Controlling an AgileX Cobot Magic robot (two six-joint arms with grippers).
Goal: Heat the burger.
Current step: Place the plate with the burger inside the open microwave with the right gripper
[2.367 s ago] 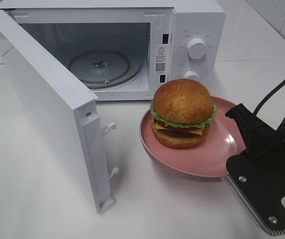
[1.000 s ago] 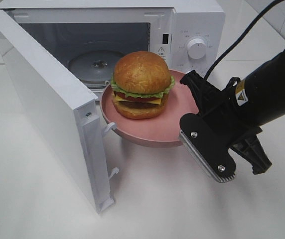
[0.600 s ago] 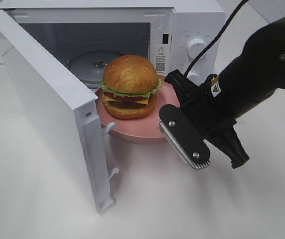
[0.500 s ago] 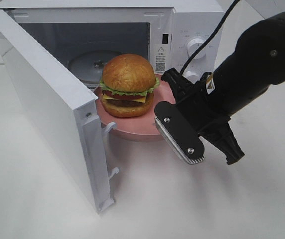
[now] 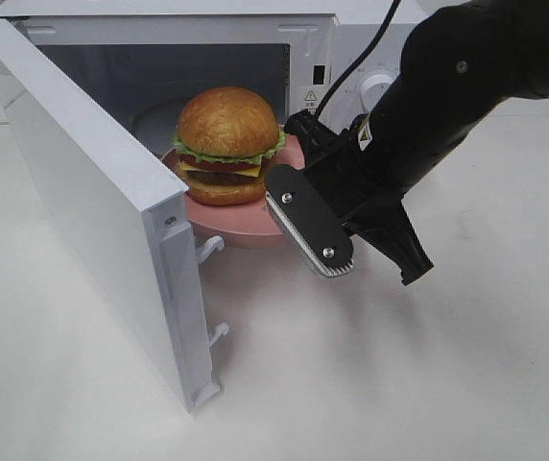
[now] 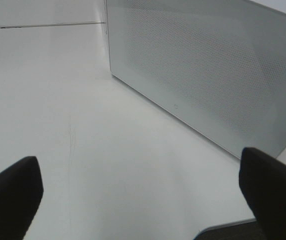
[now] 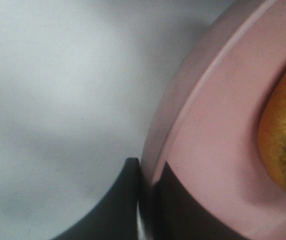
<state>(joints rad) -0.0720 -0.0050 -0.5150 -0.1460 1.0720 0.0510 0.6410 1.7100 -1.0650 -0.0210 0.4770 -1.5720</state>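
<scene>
Now burger (image 5: pixel 228 134), plate (image 5: pixel 241 223) shifted closer into microwave (image 5: pixel 188 27) mouth.

No wording is legible; the microwave (image 5: pixel 351 43) front bears a warning-triangle sticker (image 5: pixel 310 96), its print too small.

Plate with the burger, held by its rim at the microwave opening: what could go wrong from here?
1. The right gripper pinches only the rim of the pink plate, so the loaded plate may sag or slip out.
2. The burger sits loose and tall; a tilt could slide it off.
3. The plate's edge is close to the open door and may clip it going in.
</scene>
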